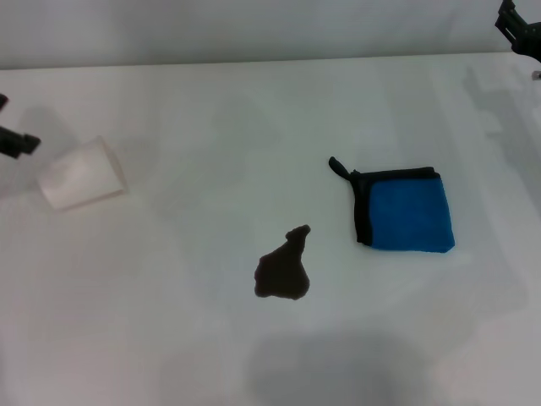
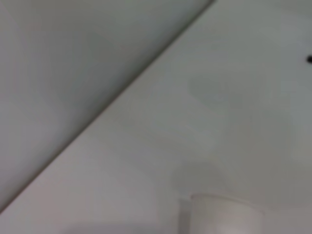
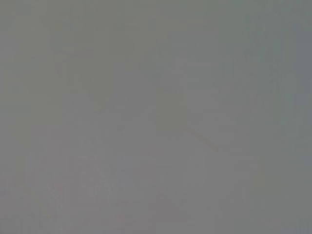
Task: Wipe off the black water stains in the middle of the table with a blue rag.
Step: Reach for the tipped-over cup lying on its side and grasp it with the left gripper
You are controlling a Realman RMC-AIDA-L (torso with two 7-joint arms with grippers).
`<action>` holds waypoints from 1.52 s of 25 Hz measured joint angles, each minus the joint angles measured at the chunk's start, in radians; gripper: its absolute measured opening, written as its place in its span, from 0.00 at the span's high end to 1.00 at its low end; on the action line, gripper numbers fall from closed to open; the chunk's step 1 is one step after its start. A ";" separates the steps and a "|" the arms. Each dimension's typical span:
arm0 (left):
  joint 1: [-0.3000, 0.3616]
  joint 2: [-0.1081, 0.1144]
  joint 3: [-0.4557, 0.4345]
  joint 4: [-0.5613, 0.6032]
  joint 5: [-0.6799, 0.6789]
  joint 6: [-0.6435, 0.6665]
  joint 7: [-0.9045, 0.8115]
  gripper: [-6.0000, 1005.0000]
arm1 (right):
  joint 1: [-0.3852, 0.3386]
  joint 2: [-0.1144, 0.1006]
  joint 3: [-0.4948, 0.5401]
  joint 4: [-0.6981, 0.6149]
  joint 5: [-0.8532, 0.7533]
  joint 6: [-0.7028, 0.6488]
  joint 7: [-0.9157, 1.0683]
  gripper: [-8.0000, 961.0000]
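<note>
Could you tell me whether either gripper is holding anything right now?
Nothing: the blue rag lies free on the table, both grippers at the edges.

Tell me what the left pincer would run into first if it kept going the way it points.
Probably the translucent cup. The left pincer, at the table's left edge, points toward it, with nothing between. Height is unclear, so it might pass above.

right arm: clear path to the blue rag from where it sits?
Probably yes. The right tool is at the table's far right edge, and only bare tabletop lies between it and the blue rag. The dark stain and the clear cup lie further left, out of the way.
</note>
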 joint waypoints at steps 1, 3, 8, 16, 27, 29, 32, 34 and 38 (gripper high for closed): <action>-0.004 -0.009 0.002 0.001 0.017 0.000 0.006 0.14 | 0.000 -0.001 0.000 -0.002 0.000 -0.004 0.000 0.11; -0.007 -0.028 0.005 0.001 0.043 0.001 0.021 0.14 | 0.006 -0.001 -0.001 -0.005 0.000 -0.009 0.000 0.11; -0.008 -0.064 0.008 -0.006 0.053 0.034 0.073 0.14 | 0.020 -0.001 -0.001 -0.007 0.001 -0.012 0.000 0.11; -0.003 -0.104 0.028 -0.027 0.060 0.093 0.148 0.14 | 0.028 -0.003 -0.001 -0.009 0.000 -0.047 0.000 0.11; 0.006 -0.137 0.065 -0.088 0.098 0.179 0.176 0.14 | 0.033 -0.003 -0.003 -0.010 0.000 -0.059 -0.001 0.11; 0.006 -0.140 0.065 -0.105 0.101 0.189 0.184 0.14 | 0.033 -0.003 -0.003 -0.010 0.000 -0.059 -0.001 0.11; 0.006 -0.143 0.066 -0.132 0.103 0.218 0.197 0.14 | 0.035 -0.004 -0.003 -0.010 0.000 -0.059 -0.002 0.11; 0.006 -0.150 0.066 -0.142 0.103 0.235 0.211 0.14 | 0.035 -0.004 -0.003 -0.010 0.000 -0.059 -0.003 0.11; 0.007 -0.156 0.067 -0.164 0.105 0.267 0.239 0.14 | 0.035 -0.004 -0.003 -0.010 0.000 -0.059 -0.003 0.11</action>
